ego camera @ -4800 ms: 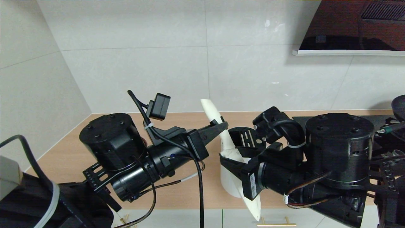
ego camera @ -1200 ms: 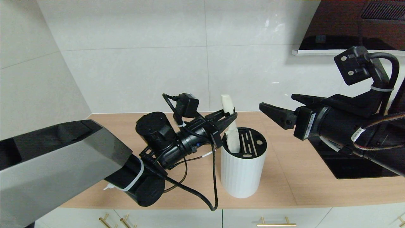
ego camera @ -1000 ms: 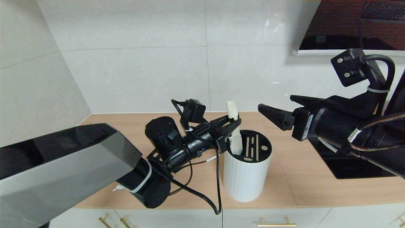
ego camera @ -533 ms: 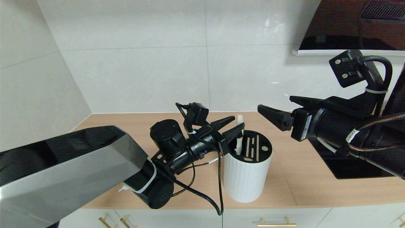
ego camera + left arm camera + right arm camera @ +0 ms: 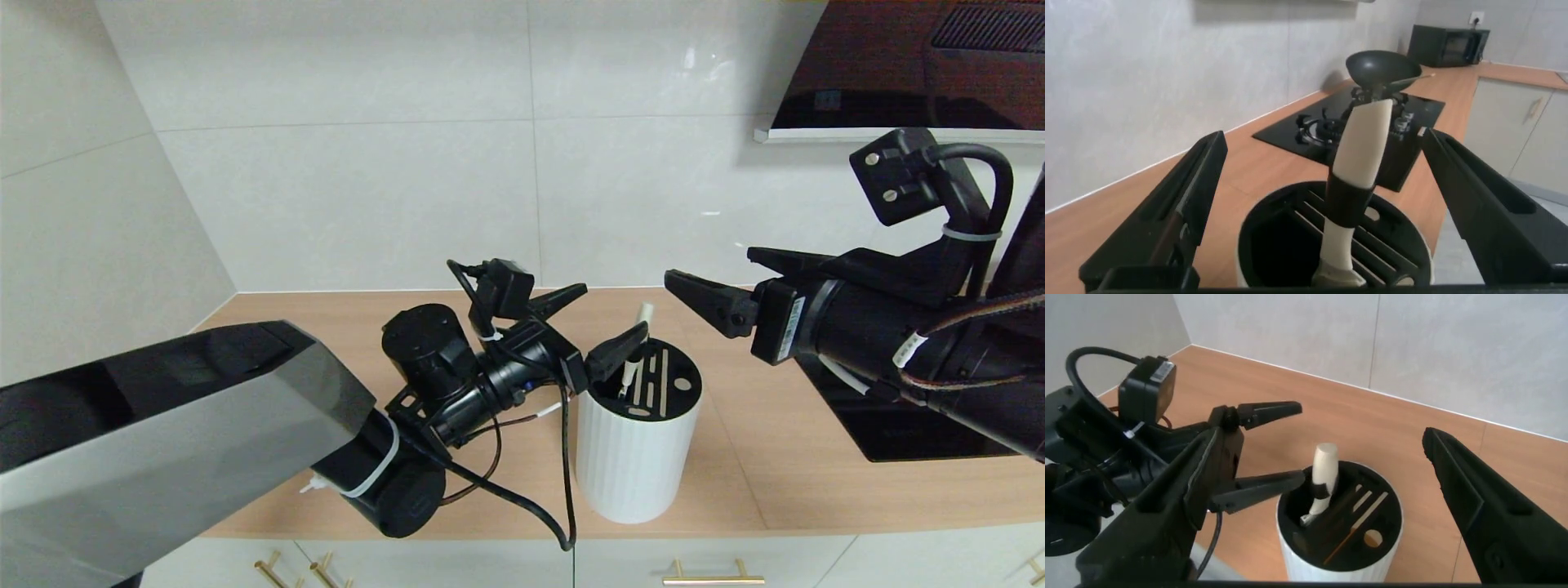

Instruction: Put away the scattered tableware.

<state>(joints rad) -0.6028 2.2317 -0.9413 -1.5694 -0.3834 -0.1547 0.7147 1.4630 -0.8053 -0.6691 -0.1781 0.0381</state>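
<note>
- The white-handled knife (image 5: 1360, 155) is seated blade-down in a slot of the white knife block (image 5: 633, 457) on the tabletop (image 5: 759, 482), its long axis near upright
- The left gripper (image 5: 614, 309) is spread wide and holds nothing — the handle stands between its fingers, apart from both
- The right gripper (image 5: 709, 264) is likewise spread and empty, well apart to the right; a straight withdrawal of the nearer left arm is judged to be called for

Left gripper (image 5: 614, 308) (jaws spread) hangs by the knife handle (image 5: 646, 311) standing in the white holder (image 5: 637, 465).
</note>
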